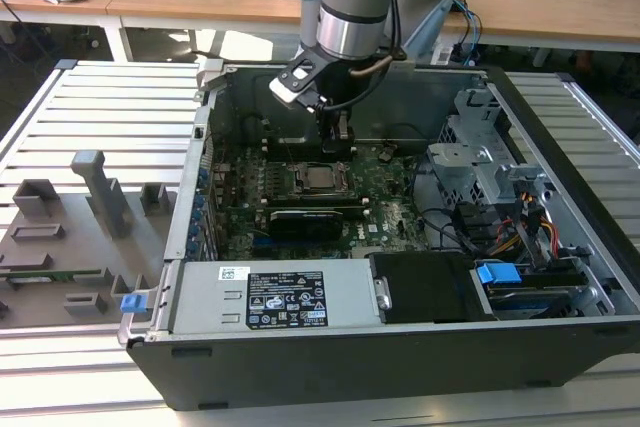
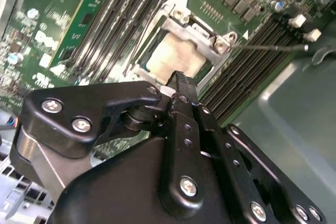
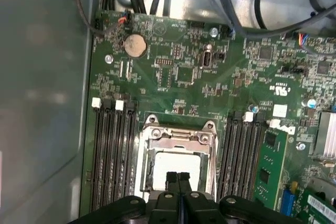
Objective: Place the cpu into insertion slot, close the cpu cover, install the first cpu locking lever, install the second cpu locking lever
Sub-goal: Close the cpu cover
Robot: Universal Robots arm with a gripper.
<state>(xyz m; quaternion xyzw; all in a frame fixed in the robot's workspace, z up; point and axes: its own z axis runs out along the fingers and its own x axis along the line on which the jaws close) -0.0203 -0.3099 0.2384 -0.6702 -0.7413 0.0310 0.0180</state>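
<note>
First wrist view: we find the cpu (image 3: 173, 165) seated in the insertion slot (image 3: 150, 121), its pale top showing through the cut-out of the cpu cover (image 3: 181, 136), which appears lowered over it. The tool (image 3: 176, 178) hangs just above the chip, fingers pressed together with nothing between them. We judge the main risk to be an off-centre push, which could skew the cover or scrape the chip. In the exterior view a white label (image 1: 286, 297) marks the grey power supply (image 1: 200, 297); we cannot read its print.
</note>
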